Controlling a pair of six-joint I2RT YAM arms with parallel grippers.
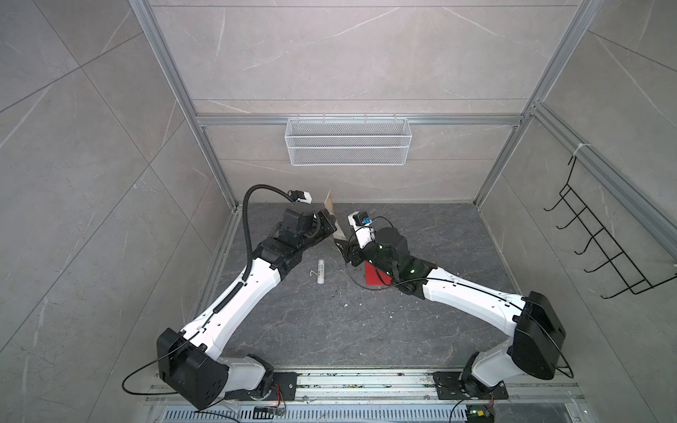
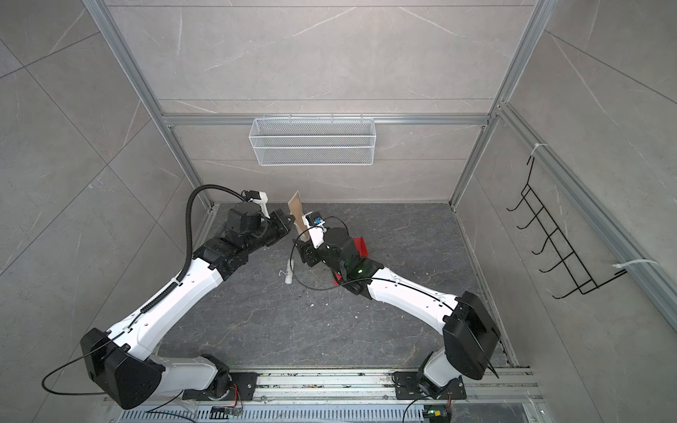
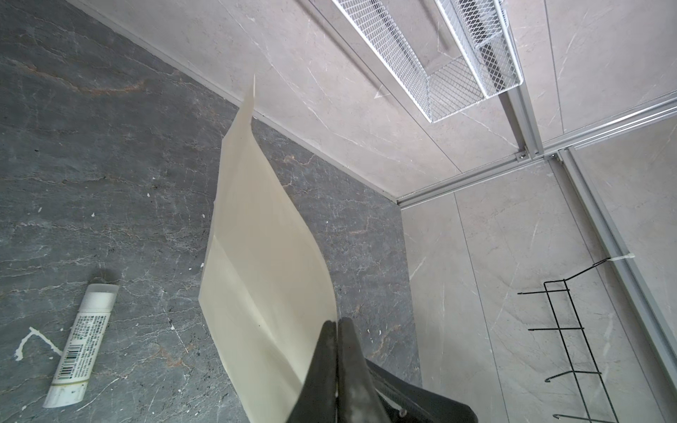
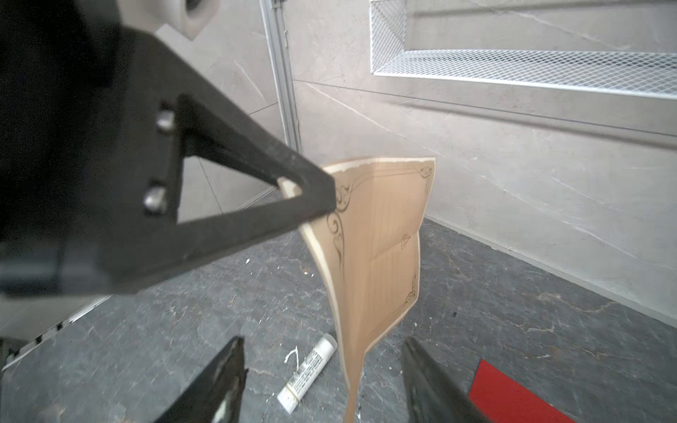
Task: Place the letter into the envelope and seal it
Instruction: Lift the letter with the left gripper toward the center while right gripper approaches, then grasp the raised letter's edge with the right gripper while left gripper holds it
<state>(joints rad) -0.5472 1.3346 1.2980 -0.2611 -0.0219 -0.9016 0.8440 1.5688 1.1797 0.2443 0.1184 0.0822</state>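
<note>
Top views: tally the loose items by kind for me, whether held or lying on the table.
letter: 1, held in the left end effector
envelope: 1, on the table
glue stick: 1, on the table
Total: 3

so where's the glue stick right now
In both top views the glue stick lies flat on the dark table left of centre, in front of the held-up letter and left of the red envelope.

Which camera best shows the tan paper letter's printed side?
The right wrist view: the tan bordered paper letter faces it, border and flourishes clear. The left wrist view shows its plain back; both top views only a sliver.
</note>
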